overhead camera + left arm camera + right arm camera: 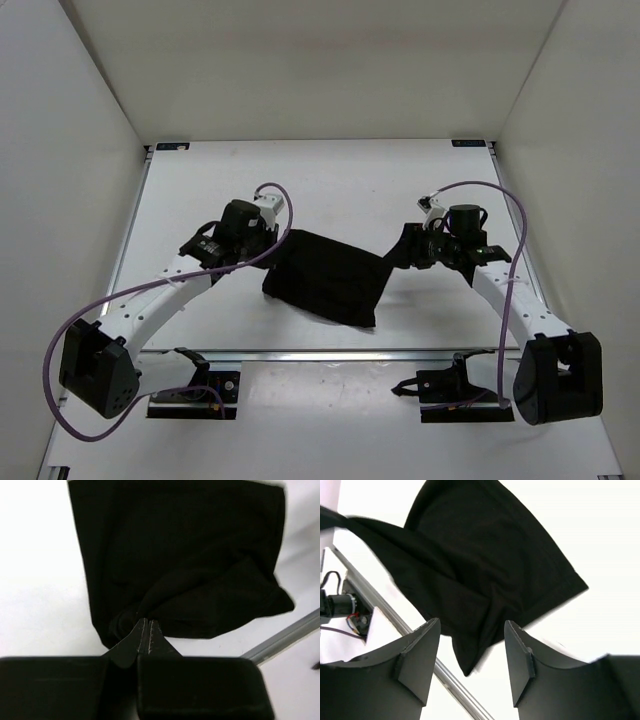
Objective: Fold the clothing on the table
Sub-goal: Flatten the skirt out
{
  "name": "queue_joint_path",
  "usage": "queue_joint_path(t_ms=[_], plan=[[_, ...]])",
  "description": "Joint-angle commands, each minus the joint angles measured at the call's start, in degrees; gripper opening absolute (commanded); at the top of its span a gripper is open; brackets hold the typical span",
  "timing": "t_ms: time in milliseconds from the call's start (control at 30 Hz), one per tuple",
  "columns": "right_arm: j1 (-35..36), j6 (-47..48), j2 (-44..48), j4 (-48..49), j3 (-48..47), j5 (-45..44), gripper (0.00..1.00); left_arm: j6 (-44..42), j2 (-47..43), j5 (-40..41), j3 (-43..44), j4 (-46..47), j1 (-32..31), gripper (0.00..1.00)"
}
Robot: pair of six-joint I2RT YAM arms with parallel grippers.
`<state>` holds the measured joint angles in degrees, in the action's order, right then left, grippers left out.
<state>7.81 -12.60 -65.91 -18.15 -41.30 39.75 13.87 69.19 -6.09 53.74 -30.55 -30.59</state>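
Observation:
The black clothing (330,275) lies in the middle of the white table (330,180), partly bunched. My left gripper (268,245) sits at its left edge. In the left wrist view the left gripper (145,622) is shut, and the clothing (180,555) puckers into folds right at its tips. My right gripper (410,250) is at the garment's right end. In the right wrist view the right gripper (472,630) stands open. A pointed corner of the clothing (485,565) reaches down between the jaws and touches neither finger.
The silver rail (330,352) runs along the table's near edge, close to the garment's front. It shows too in the wrist views as the rail (285,637) and the rail (395,617). White walls enclose three sides. Purple cables loop from both arms.

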Motion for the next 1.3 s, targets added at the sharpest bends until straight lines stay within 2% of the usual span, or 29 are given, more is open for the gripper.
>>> queue_joint_path(t_ms=[0,367,567,700,933,1267], plan=[[1.41,-2.25,-2.11,5.75,0.69,2.88,0.51,1.69,-0.54,-4.28,-5.38,2.59,-0.78,0.00],[10.99,-3.75,-13.45,8.31,1.83,6.74,0.42,3.88,-1.51,-8.50,-11.89,1.54,-0.79,0.00],[16.26,-5.50,-16.97,11.55,3.76,5.95,0.47,4.94,-2.13,-9.82,-15.67,1.28,-0.97,0.00],[17.15,-6.82,-19.34,13.14,4.12,4.11,0.49,4.42,-3.00,-9.56,-16.47,1.71,-0.61,0.00],[16.62,-3.57,-23.56,8.66,-0.09,-1.07,0.49,3.36,-2.31,-10.26,-15.59,1.54,0.09,0.00],[16.62,-2.69,-27.68,7.96,-2.91,-3.10,0.50,1.95,-2.74,-10.61,-15.50,0.57,0.53,0.00]])
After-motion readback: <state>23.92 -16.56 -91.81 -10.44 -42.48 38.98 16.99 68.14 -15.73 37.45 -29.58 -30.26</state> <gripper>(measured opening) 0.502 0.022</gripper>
